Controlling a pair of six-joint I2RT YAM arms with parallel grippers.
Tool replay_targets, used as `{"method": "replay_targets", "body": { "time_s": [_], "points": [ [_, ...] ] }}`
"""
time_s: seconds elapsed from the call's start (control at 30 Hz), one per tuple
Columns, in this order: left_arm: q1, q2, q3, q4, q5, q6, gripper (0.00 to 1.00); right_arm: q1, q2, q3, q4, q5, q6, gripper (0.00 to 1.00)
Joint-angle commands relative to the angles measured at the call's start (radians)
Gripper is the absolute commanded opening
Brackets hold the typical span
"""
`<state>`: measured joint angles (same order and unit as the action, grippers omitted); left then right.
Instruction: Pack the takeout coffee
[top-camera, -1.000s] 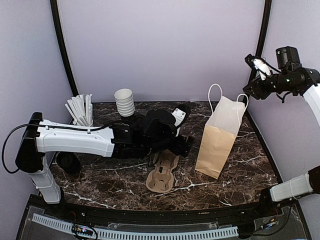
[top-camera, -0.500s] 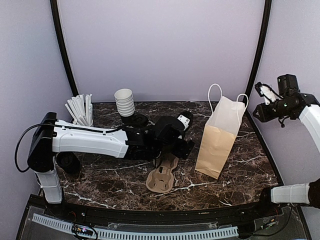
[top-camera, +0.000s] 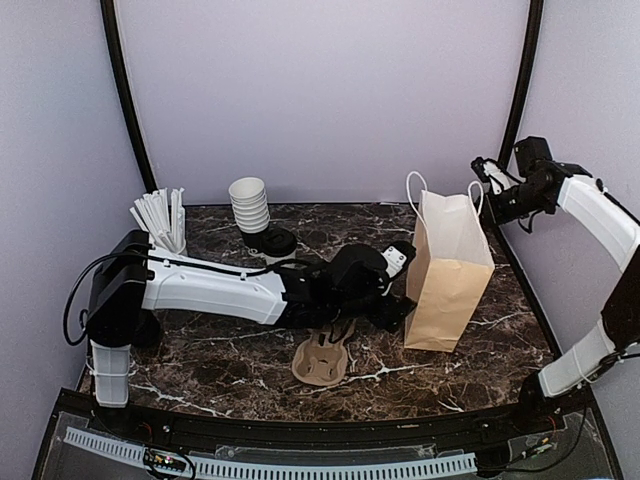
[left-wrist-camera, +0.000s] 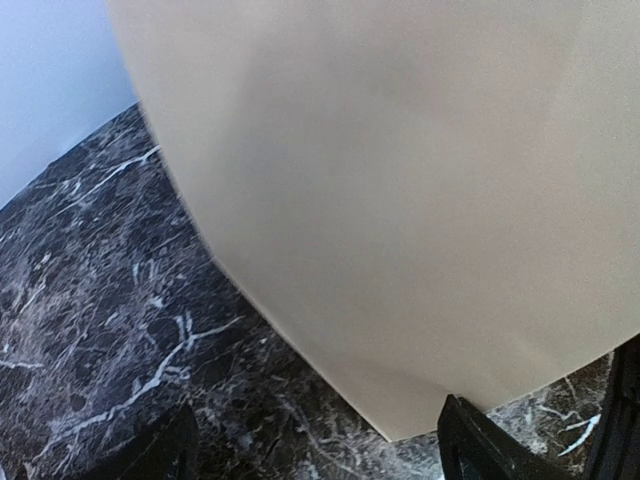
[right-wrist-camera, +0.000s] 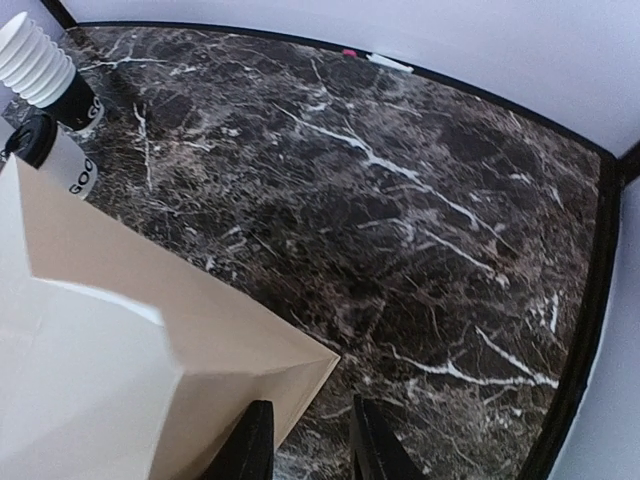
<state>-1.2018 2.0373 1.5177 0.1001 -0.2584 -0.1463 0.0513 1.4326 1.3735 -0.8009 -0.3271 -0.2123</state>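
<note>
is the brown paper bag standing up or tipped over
Upright: the brown paper bag stands on its flat base on the dark marble table.

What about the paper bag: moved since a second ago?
Yes. The paper bag stood upright before and still does. Its base has slid right, away from the cardboard cup carrier, which stayed put.

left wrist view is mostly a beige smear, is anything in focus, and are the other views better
Left wrist view: the paper bag sits so close that it fills the frame, soft and featureless; the marble table at lower left is sharper. Right wrist view: marble veins crisp, the bag's pale face washed out almost to white. Top external view: even light, sharp, no strong glare.
</note>
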Motion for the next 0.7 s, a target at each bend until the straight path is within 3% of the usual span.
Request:
{"method": "replay_targets", "body": {
  "time_s": [0.0, 0.43, 0.67],
  "points": [
    [-0.025, 0.008, 0.039, 0.095, 0.091, 0.062, 0.86, 0.031, 0.058, 0.092, 0.046, -0.099, 0.012, 0.28],
    [-0.037, 0.113, 0.164, 0.132, 0.169, 0.140, 0.87, 0.067, 0.151, 0.177, 0.026, -0.337, -0.035, 0.30],
    [-0.036, 0.167, 0.250, 0.121, 0.175, 0.201, 0.89, 0.065, 0.159, 0.249, -0.002, -0.271, -0.036, 0.35]
  ]
}}
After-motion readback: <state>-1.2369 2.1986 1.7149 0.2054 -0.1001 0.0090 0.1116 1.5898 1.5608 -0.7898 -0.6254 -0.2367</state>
